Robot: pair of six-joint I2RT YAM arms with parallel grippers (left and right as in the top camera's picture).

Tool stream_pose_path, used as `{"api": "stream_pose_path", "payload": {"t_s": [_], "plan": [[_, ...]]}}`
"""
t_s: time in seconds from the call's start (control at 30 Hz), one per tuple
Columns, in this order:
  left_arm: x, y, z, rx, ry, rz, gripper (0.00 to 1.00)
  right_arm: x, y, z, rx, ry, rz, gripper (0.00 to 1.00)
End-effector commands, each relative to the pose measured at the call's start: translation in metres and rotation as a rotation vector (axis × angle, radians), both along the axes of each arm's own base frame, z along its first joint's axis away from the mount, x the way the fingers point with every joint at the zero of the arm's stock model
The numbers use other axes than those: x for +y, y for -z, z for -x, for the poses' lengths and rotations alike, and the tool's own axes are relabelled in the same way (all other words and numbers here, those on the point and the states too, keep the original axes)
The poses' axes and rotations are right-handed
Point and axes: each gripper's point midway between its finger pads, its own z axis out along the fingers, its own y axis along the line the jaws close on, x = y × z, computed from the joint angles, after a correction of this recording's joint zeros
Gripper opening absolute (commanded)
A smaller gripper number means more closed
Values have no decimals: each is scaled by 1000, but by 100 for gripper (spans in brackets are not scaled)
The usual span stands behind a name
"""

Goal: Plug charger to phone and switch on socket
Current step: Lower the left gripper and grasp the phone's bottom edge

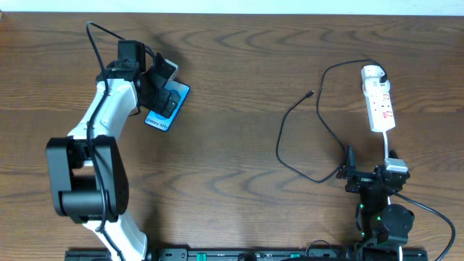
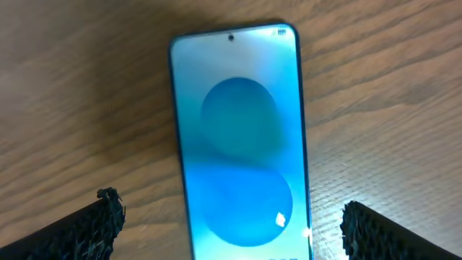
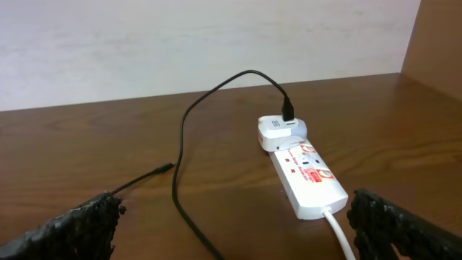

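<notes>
With left fingers [image 2: 86, 227] and right fingers [image 3: 72, 227] spread wide, empty, the charger [image 3: 180, 144] is not yet plugged into the phone [image 2: 238, 144], nor the socket [image 3: 310, 173] switched.

Overhead top-down; left wrist close over phone [image 2: 238, 144]; right wrist raised, facing socket [image 3: 309, 177].
</notes>
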Motion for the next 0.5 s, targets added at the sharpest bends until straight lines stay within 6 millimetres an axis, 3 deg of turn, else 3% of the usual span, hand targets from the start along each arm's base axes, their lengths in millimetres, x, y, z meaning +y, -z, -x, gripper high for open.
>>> {"api": "stream_pose_path", "payload": {"t_s": [0.0, 0.13, 0.3, 0.47], "plan": [[1, 26, 5, 58, 23, -10, 98, 2, 2, 0, 5, -8, -10, 99], [0, 38, 7, 84, 24, -9, 98, 2, 2, 0, 5, -7, -10, 99], [0, 37, 4, 75, 17, -2, 98, 2, 2, 0, 5, -8, -10, 99], [-14, 35, 5, 72, 40, 78, 98, 2, 2, 0, 5, -8, -10, 99]]}}
